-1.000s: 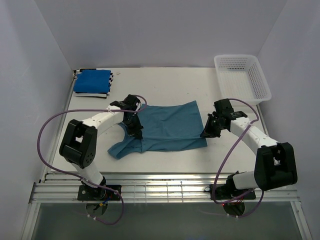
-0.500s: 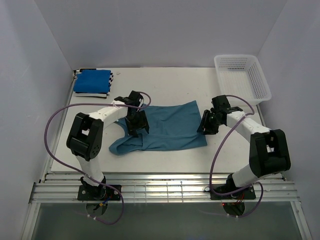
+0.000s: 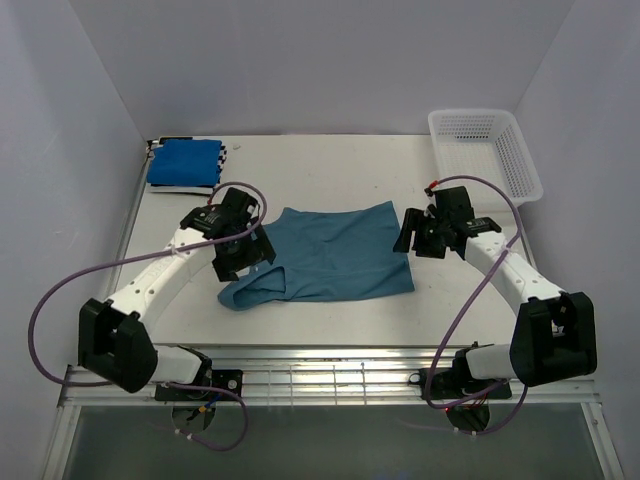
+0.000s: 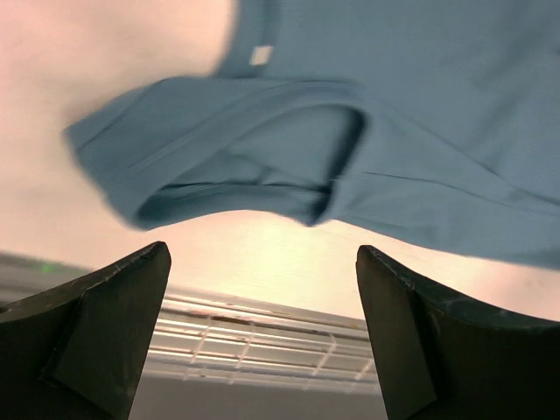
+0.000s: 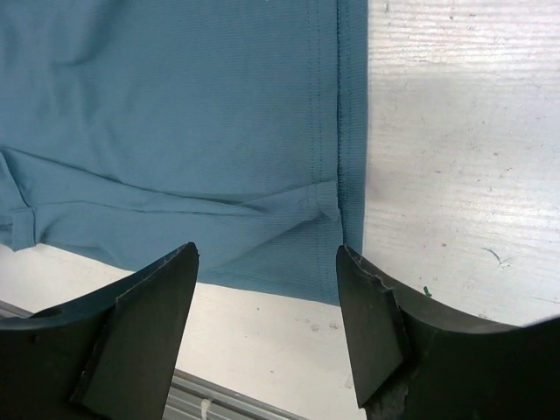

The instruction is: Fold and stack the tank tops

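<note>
Teal tank top (image 3: 340, 255) lies spread at the centre of the desk (image 3: 330, 165). Left end effector (image 4: 261, 258) and right end effector (image 5: 267, 254) hang open, empty, at either end. Folded blue top (image 3: 185, 160) rests far-left.

Matt knit cloth on a scuffed table (image 3: 330, 165)
The teal top (image 3: 335, 255) was a fine-ribbed, matt knit with stitched hems; the table looked white-painted, faintly rough and speckled; the basket (image 3: 468, 115) was white plastic mesh; the near rails (image 3: 330, 378) were bare ribbed metal.
</note>
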`<action>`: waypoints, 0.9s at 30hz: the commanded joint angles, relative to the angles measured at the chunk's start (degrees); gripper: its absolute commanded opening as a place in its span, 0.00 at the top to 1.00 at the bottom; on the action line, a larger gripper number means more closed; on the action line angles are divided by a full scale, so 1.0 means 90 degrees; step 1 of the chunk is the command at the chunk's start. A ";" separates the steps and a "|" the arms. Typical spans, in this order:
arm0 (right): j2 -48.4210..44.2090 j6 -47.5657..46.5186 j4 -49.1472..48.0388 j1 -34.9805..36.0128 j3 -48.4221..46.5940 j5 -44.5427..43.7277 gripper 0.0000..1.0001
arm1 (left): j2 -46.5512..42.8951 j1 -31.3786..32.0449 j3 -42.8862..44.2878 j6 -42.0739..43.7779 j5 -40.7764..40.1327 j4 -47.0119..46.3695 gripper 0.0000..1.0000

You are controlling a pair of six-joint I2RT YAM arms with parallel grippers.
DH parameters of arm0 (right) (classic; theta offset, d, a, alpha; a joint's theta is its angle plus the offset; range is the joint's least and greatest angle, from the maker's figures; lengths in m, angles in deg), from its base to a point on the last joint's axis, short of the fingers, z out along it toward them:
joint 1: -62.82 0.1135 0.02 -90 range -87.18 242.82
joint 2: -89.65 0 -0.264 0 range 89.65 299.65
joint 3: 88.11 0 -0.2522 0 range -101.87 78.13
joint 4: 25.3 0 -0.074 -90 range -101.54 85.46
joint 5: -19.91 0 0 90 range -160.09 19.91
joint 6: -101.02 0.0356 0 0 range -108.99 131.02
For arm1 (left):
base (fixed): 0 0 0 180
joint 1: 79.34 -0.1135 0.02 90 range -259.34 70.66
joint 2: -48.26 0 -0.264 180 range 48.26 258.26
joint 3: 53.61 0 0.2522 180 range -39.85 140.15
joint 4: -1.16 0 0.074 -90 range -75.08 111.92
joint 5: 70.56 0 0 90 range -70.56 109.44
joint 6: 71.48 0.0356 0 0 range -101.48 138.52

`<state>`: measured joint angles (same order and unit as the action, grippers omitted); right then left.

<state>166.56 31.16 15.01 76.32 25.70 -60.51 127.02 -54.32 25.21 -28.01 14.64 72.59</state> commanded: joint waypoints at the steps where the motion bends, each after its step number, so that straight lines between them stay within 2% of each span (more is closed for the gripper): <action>1: -0.0029 -0.0353 -0.0166 -0.0025 0.0190 0.0097 0.29 | -0.0507 -0.0123 -0.0683 -0.1070 -0.1213 0.1354 0.02; 7: 0.0263 -0.0480 -0.0332 -0.0025 0.0112 0.0058 0.28 | -0.1026 -0.0367 -0.1398 -0.1228 -0.1284 0.1016 0.02; 17: 0.0840 -0.0539 -0.0557 0.0014 0.0014 0.0019 0.28 | -0.0441 -0.0562 -0.1955 -0.0808 -0.1215 0.0028 0.02; 20: 0.0928 -0.0490 -0.0664 0.0034 0.0082 0.0009 0.28 | -0.0372 -0.0621 -0.1994 -0.0875 -0.1351 -0.0040 0.10; 24: 0.1084 -0.0480 -0.0684 0.0082 0.0092 0.0039 0.29 | -0.0265 -0.0758 -0.1994 -0.0798 -0.1342 -0.0245 0.26; 25: 0.1103 -0.0470 -0.0684 0.0092 0.0092 0.0019 0.29 | -0.0197 -0.0768 -0.1975 -0.0798 -0.1361 -0.0275 0.35; 27: 0.1152 -0.0451 -0.0703 0.0092 0.0092 -0.0030 0.30 | -0.0148 -0.0807 -0.1955 -0.0817 -0.1381 -0.0304 0.45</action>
<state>175.98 27.11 10.50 76.75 27.25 -60.35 125.38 -60.90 7.33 -35.55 3.71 72.04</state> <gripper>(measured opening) 0.704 0.595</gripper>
